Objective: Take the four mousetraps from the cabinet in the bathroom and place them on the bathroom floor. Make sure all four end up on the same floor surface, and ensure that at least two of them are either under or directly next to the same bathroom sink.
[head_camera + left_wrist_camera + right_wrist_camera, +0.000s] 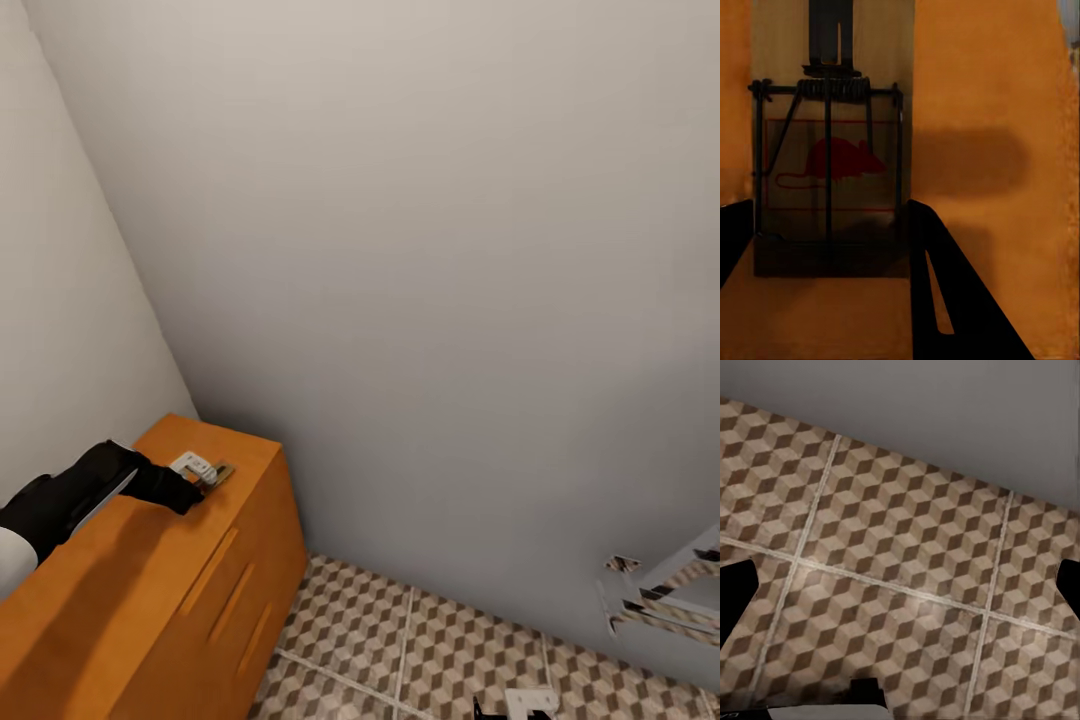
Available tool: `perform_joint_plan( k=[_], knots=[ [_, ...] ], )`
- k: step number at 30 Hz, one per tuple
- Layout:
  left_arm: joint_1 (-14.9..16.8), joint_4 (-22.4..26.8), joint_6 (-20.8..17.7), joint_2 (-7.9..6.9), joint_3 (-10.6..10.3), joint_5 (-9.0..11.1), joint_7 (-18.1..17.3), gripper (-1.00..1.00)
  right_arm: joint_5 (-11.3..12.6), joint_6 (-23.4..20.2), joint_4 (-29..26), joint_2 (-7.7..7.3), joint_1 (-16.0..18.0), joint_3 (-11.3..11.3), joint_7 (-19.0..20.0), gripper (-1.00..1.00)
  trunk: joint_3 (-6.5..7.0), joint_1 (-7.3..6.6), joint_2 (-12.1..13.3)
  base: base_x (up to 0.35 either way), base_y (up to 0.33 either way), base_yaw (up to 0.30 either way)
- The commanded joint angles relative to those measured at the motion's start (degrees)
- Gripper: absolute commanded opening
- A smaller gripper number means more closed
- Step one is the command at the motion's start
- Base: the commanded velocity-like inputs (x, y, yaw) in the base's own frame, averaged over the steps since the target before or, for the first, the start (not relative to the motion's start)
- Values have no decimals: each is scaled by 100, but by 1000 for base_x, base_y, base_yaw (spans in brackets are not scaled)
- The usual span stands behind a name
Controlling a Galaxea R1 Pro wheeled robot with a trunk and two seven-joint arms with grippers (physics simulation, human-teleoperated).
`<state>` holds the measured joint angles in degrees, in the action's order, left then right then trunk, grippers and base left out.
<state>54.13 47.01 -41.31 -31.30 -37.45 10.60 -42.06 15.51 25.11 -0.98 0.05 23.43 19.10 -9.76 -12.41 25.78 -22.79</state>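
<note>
A mousetrap [207, 468], a tan board with dark wire parts and a red mouse print [832, 161], lies flat on top of the orange-brown cabinet [150, 580] near its back corner. My left gripper [192, 485] reaches over the cabinet top, and its dark fingers [945, 292] press against both long edges of the trap's near end. My right gripper [515, 705] hangs low over the bathroom floor [400, 630], its fingers [735, 585] spread wide with nothing between them. Only the cube-patterned tiles [900, 547] lie under it.
Grey walls meet in a corner right behind the cabinet. The cabinet front carries slim bar handles [208, 572]. A white-edged object showing the tile pattern [660, 590] juts in low on the right wall.
</note>
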Motion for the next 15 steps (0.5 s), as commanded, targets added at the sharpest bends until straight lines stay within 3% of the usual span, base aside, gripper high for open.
perform_joint_plan(
  k=[1, 15],
  knots=[
    [10, 4, -35, -5, -26, 47, 5, -100, 44, 13, 2, 1, 4, 50, -17, 100, -12, 0, -13, -331, -108, 0],
    [10, 10, -35, 1, -26, 56, 4, -100, 43, 12, 2, 3, 4, 50, -17, 100, -12, 0, -13, -295, -171, 0]
  ],
)
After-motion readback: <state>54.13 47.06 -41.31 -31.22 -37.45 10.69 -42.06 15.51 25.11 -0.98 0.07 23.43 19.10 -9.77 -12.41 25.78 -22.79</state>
